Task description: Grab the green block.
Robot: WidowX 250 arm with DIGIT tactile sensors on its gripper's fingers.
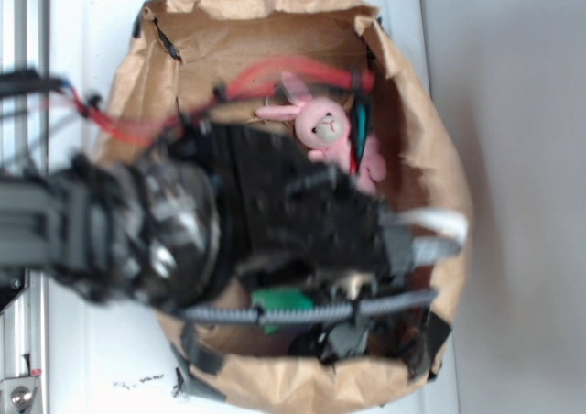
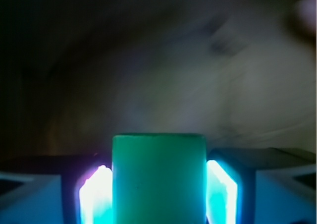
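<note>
In the wrist view the green block [image 2: 158, 177] fills the space between my gripper's [image 2: 158, 189] two jaws. Both glowing pads [image 2: 96, 196] press against its sides, so the gripper is shut on the block. Beyond it there is only blurred brown paper and a bit of the pink bunny. In the exterior view my black arm [image 1: 183, 222] reaches from the left into the brown paper bag [image 1: 439, 185]. A patch of the green block [image 1: 282, 302] shows under the arm near the bag's front wall. The arm hides the fingers in that view.
A pink plush bunny [image 1: 322, 130] lies at the back of the bag, next to the arm's red cables [image 1: 275, 70]. The bag's crumpled walls close in all round. It stands on a white surface [image 1: 92, 359], with a metal rail [image 1: 23, 29] at the left.
</note>
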